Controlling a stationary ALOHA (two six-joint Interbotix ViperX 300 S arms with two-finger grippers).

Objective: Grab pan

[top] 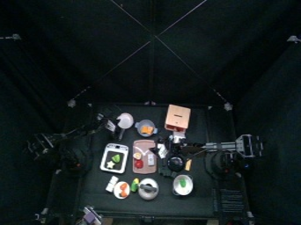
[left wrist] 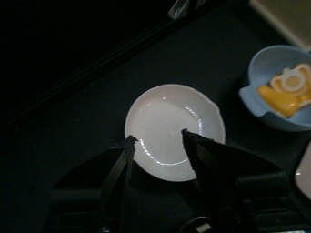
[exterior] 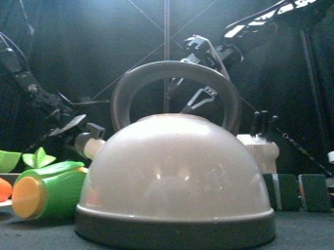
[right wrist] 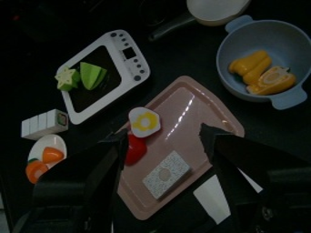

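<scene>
**Pan sits nearer the left arm, both pincers empty**

The right gripper (right wrist: pixel 176 150) hangs spread wide over the pink rectangular plastic tray (right wrist: pixel 201 114), holding nothing. The left gripper (left wrist: pixel 158 150) is equally wide and empty above the round white pan (left wrist: pixel 170 109). I take the round, pale-rimmed vessel (top: pixel 182 185) at the table's back left for the pan. It lies just below the left gripper; its handle points toward the table's front.

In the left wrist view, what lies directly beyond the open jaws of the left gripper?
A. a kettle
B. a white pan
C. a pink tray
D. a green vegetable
B: the left gripper stands open over a white pan, with a blue bowl off to one side.
</scene>
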